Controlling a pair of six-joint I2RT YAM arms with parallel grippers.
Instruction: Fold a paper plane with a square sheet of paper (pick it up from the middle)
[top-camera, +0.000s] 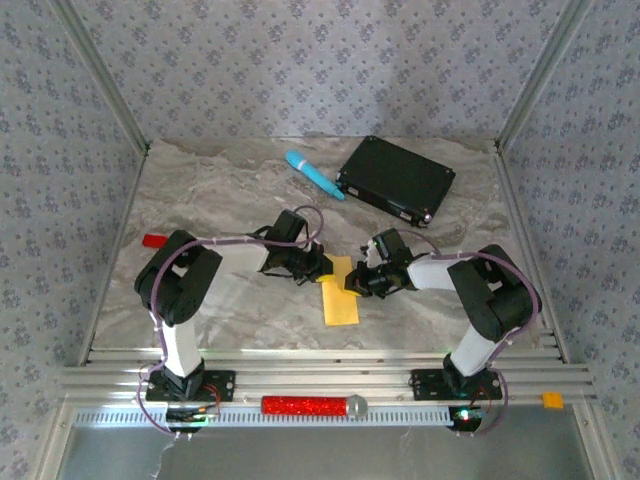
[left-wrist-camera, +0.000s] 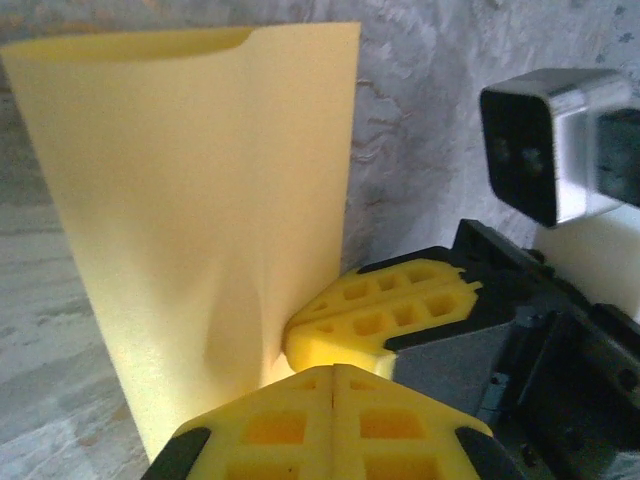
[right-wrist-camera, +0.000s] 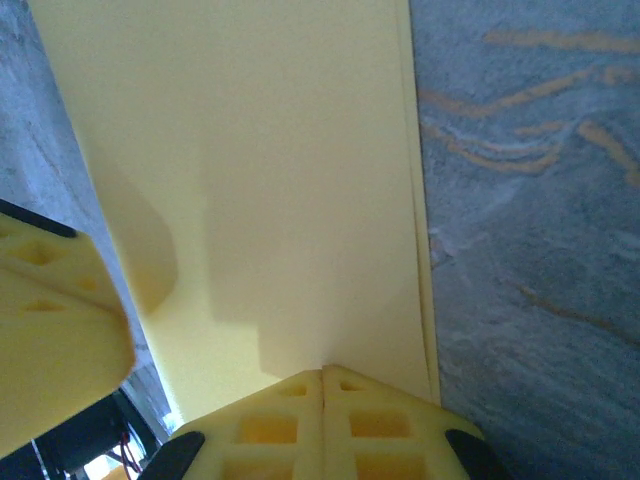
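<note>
The square sheet of paper (top-camera: 340, 298) is yellow and folded into a long rectangle, lying at the table's middle. Both grippers are partway along its length. My left gripper (top-camera: 322, 268) is on its left edge and my right gripper (top-camera: 353, 284) on its right edge. In the left wrist view the left gripper (left-wrist-camera: 333, 368) has its jaws pressed together at the foot of the sheet (left-wrist-camera: 200, 200), which is dimpled there. The right arm's fingertips (left-wrist-camera: 380, 320) touch another spot close by. In the right wrist view the right gripper (right-wrist-camera: 322, 372) is shut, with the sheet (right-wrist-camera: 260, 170) running into its tips.
A black flat box (top-camera: 397, 180) and a light-blue cylinder (top-camera: 314, 174) lie at the back. A small red block (top-camera: 154, 240) sits at the left edge. A red glittery rod (top-camera: 305, 405) rests on the front rail, and patterned walls close in three sides.
</note>
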